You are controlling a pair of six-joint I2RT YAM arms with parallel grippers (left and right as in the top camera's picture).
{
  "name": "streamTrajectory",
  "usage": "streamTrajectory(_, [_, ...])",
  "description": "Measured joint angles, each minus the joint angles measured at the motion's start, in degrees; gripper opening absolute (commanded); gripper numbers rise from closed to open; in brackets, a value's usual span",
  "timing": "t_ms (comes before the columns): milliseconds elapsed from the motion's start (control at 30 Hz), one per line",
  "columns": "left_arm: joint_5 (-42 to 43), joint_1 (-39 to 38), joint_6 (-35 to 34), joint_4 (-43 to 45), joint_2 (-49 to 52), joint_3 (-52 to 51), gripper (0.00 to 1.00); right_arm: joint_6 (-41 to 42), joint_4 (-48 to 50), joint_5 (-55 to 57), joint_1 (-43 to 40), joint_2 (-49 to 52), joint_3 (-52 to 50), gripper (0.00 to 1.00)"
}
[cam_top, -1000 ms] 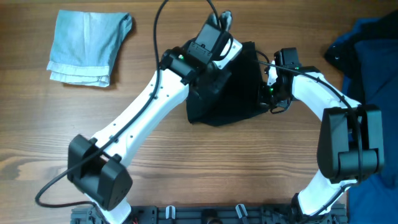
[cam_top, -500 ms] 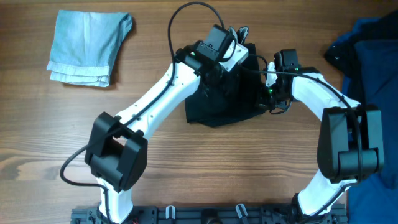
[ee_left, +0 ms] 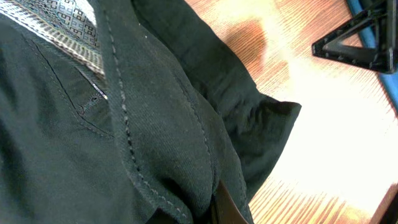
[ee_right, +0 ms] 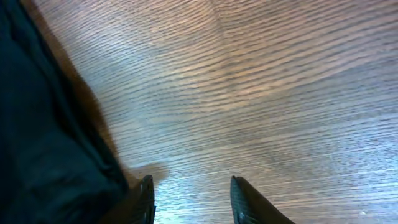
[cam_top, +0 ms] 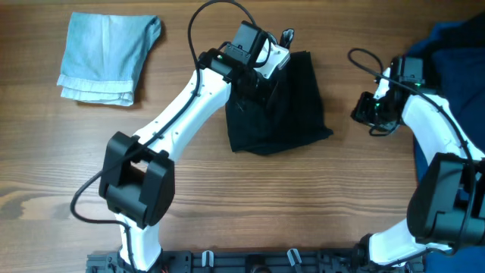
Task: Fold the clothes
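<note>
The black shorts-like garment [cam_top: 284, 106] lies in a loose heap at the table's middle. My left gripper [cam_top: 259, 80] is shut on its upper left part. In the left wrist view black cloth [ee_left: 143, 124] covers the left and middle of the frame, a pale patterned inner strip [ee_left: 62, 25] shows at top left, and one finger [ee_left: 225, 205] pokes out of a fold. My right gripper [cam_top: 358, 114] hovers over bare wood to the right of the garment, apart from it. Its fingers [ee_right: 147, 200] stand open with nothing between them, and the black cloth's edge [ee_right: 43, 143] lies just to their left.
A folded pale blue garment [cam_top: 106, 57] lies at the far left. A navy pile [cam_top: 451, 68] covers the table's right edge, behind my right arm. Bare wood [cam_top: 288, 205] runs along the front.
My right gripper has let go of the black garment's right edge, opened, and pulled away to the right. The left gripper shifted slightly left, still holding the cloth.
</note>
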Motion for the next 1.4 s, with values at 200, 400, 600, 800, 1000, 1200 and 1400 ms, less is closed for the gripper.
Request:
streamTrajectory(200, [1.2,-2.6,-0.6,0.6,3.3,0.0,1.00,0.0,0.0,0.3,0.0,0.0,0.0,0.38])
streamTrajectory(400, [2.1,-3.1,-1.1,2.4,3.4,0.1,1.00,-4.4,2.1,-8.2,0.0,-0.8,0.3,0.39])
streamTrajectory(600, [2.2,9.2,-3.9,3.1,3.4,0.1,0.66,-12.2,1.1,-23.3,3.3,-10.0,3.1,0.04])
streamTrajectory(800, [2.1,9.5,-4.1,8.8,5.4,0.6,0.56,-12.6,1.5,-22.7,8.0,-3.5,1.2,0.04])
streamTrajectory(1000, [1.8,9.5,-4.2,14.6,16.0,0.9,0.61,-11.6,1.5,-22.9,8.0,8.1,-4.4,0.04])
streamTrajectory(1200, [-0.7,9.3,-4.1,20.2,16.5,1.1,0.64,-9.9,0.7,-24.5,8.0,9.5,-4.5,0.04])
streamTrajectory(1400, [-1.5,9.3,-9.3,17.7,6.5,3.3,0.72,-10.2,1.2,-23.2,8.1,-0.4,3.7,0.04])
